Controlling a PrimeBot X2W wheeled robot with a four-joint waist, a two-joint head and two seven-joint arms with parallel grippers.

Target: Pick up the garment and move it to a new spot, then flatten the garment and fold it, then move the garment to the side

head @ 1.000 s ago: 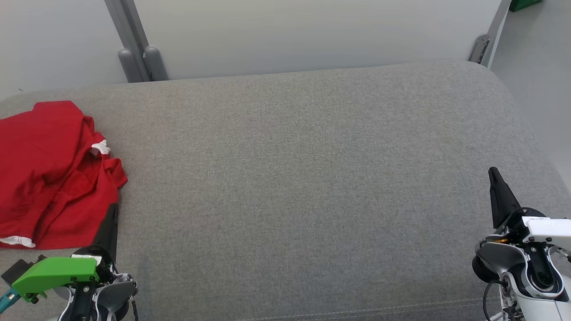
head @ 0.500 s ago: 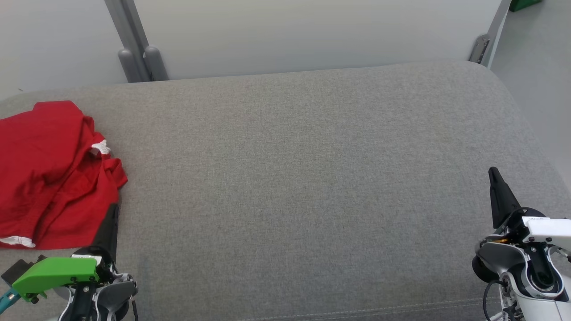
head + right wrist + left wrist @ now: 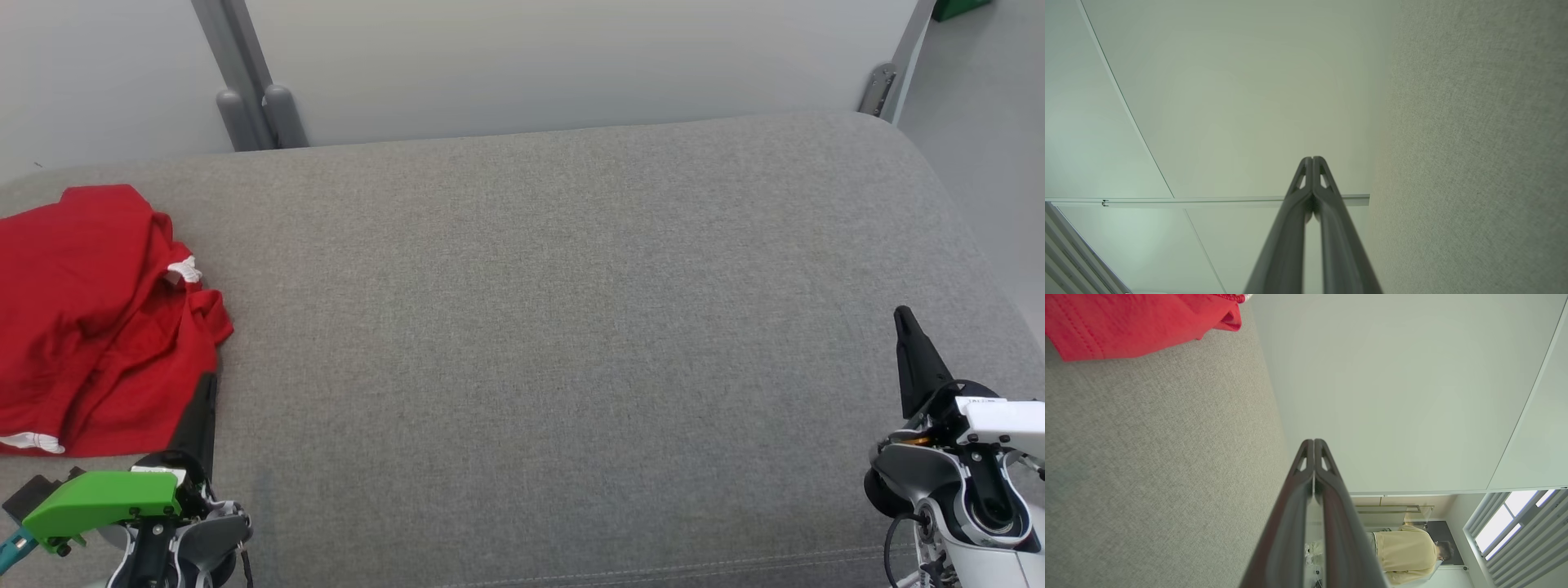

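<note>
A grey upholstered cushion [image 3: 555,343] is spreading beneath a pale wall panel [image 3: 531,65], with the crumpled red garment [image 3: 90,318] lying at its 9 o'clock edge. The garment's long axis is running roughly 12 to 6 o'clock, and a white-trimmed opening is facing 3 o'clock. The left gripper [image 3: 209,385], clenched on nothing, is sitting at 7 o'clock just beside the garment, while the right gripper [image 3: 901,314], likewise closed and empty, is sitting well apart at 4 o'clock. In the left wrist view, a person in a yellow top [image 3: 1408,555] is showing at 5 o'clock.

Garment [image 3: 90,318] partly beyond left edge
</note>
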